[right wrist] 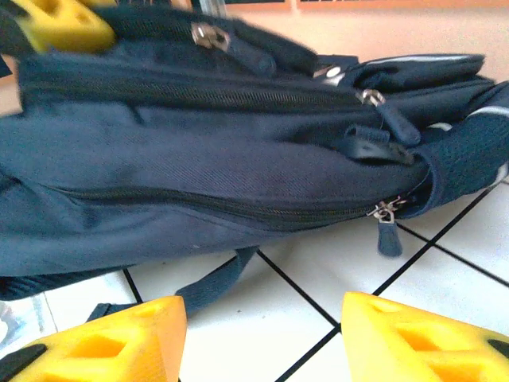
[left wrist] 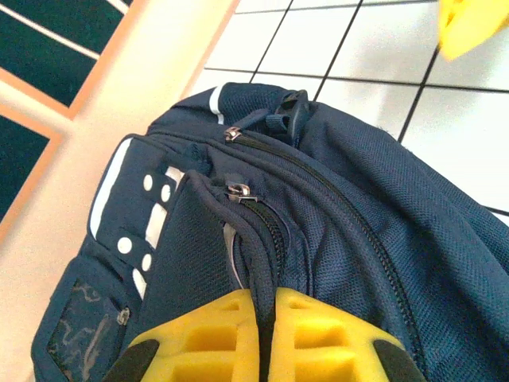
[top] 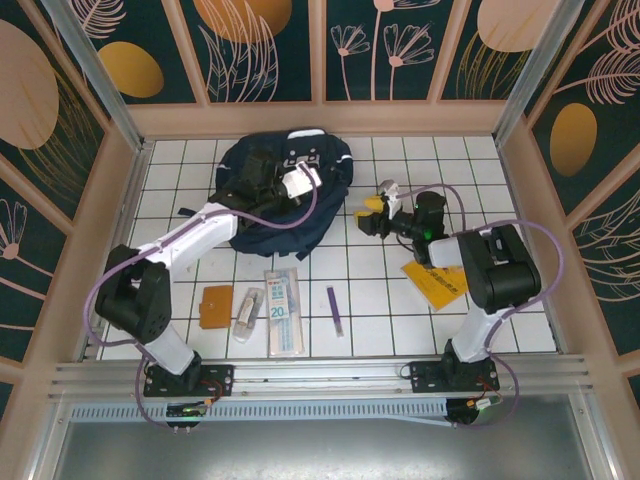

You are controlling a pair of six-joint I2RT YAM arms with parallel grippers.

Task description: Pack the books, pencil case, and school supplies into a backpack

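Note:
The navy backpack (top: 285,205) lies flat at the table's back middle. On top of it my left gripper (top: 298,184) is shut, and its yellow fingers (left wrist: 199,334) pinch a ridge of backpack (left wrist: 374,215) fabric beside a zipper. To the bag's right my right gripper (top: 373,216) stands open, low over the tiles, facing the backpack's (right wrist: 199,159) side with nothing between its fingers (right wrist: 103,346). A yellow booklet (top: 436,281) lies partly under the right arm. An orange-brown book (top: 216,306), a small clear packet (top: 248,312), a long clear "20" pack (top: 282,311) and a purple pen (top: 334,310) lie near the front. The pencil case is out of view.
Wooden walls (top: 330,118) close in the tiled table on three sides. A loose strap (right wrist: 215,282) of the bag trails on the tiles in front of my right gripper. A zipper pull (right wrist: 388,231) hangs at the bag's lower right corner.

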